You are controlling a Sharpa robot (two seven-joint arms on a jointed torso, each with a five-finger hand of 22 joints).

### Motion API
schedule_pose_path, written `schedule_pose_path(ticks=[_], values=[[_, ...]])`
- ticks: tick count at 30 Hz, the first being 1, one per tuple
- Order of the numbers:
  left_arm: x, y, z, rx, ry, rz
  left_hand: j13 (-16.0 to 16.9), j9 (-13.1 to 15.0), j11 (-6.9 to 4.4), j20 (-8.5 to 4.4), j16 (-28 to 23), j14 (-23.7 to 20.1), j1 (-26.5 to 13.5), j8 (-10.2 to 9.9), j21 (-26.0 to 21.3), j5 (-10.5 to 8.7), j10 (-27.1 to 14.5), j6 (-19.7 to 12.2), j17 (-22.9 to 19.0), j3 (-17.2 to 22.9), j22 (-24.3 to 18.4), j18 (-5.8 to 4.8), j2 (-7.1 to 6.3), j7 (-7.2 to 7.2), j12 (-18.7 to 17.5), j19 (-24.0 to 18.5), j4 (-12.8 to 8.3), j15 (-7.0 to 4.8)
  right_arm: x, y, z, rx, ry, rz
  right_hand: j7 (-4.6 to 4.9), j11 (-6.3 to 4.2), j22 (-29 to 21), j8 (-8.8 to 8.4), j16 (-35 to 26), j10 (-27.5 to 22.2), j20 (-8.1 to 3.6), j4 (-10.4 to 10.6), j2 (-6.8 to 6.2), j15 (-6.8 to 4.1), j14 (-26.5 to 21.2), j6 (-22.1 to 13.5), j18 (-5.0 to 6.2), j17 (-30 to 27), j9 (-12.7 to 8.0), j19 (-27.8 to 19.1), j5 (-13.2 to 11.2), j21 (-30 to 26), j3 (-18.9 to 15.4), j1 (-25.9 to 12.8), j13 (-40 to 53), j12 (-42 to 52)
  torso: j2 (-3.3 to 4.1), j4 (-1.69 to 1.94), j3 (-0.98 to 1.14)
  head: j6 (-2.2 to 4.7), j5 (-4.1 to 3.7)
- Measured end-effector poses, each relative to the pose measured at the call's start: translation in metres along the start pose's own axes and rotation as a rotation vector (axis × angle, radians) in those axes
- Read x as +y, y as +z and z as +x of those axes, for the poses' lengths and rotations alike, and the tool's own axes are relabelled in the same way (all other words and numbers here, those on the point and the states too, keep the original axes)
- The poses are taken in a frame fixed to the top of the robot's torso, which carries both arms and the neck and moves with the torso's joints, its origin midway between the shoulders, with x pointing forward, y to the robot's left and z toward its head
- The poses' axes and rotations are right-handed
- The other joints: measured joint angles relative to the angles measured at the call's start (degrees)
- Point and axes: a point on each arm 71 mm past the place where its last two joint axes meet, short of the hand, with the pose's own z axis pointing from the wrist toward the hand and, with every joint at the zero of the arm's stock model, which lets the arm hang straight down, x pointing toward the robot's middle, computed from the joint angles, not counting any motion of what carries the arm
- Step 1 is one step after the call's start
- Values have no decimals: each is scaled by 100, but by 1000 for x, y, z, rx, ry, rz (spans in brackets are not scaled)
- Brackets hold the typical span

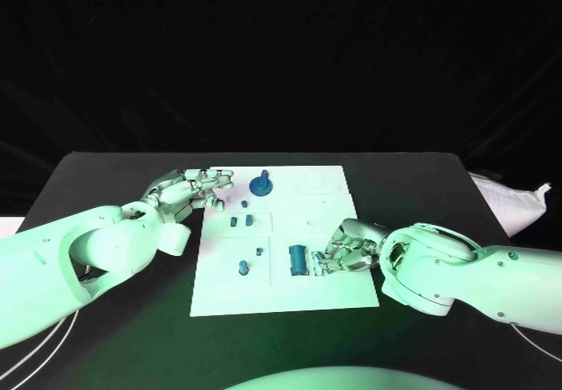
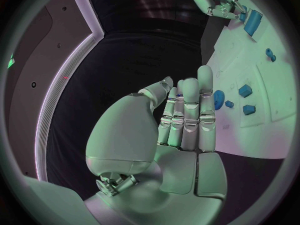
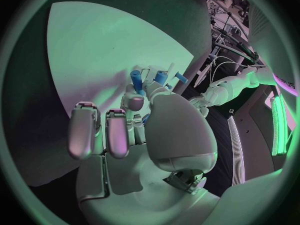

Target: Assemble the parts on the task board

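Right hand [image 1: 339, 250] is gripping a small blue part [image 1: 318, 258] at the task board [image 1: 339, 294] near edge (beside the cylinder [image 1: 297, 259]); left hand [image 1: 193, 188], fingers together, is holding nothing by the gear [image 1: 261, 186].

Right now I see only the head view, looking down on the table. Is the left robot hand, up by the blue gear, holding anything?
Observer: No. The left wrist view shows the left robot hand with straight fingers and a bare palm. The blue gear peeks out behind its fingertips.
Operator: And the right one, by the long blue piece?
Observer: In the right wrist view the right robot hand bends its thumb and some fingers toward the task board, while two other fingers curl back toward the palm.
Operator: Has it got hold of a part?
Observer: It seems so. A sliver of blue shows beside its thumb, mostly hidden.
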Motion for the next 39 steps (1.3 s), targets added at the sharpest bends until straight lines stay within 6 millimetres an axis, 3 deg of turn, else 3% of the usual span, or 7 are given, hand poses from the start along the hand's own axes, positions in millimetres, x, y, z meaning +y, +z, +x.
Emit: schedule_pose_path(ticks=[23,36,39], values=[[0,0,0,-1,1,0,-1,-8,30,0,0,0,0,0,-22,0,-30,-52,-15,0,-8,0,0,12,0,0,0,0,3,3,2,6,2,7,-68,-39,65,38,45,145,-29,177,53,-43,1,132,0,-2,77,29,66,24,-146,-459,263,267,3,-5,10,-37,19],[0,0,-1,-3,2,1,-2,-8,10,0,0,-1,0,0,-22,0,-52,-51,-16,0,-7,0,0,12,0,0,0,0,5,2,3,3,-5,2,-73,-41,81,58,45,186,-29,194,73,-42,1,177,0,-2,107,28,65,23,-566,-906,333,290,0,-3,8,-45,16],[0,0,-1,-3,2,1,-2,-8,11,0,0,-19,0,0,-22,0,-52,-52,-22,0,-7,0,0,12,0,0,0,19,5,2,2,1,-6,-1,-73,-40,80,58,44,186,-29,188,99,-42,1,177,0,-2,122,28,-93,23,-716,-1054,351,290,0,-4,8,-45,19]])
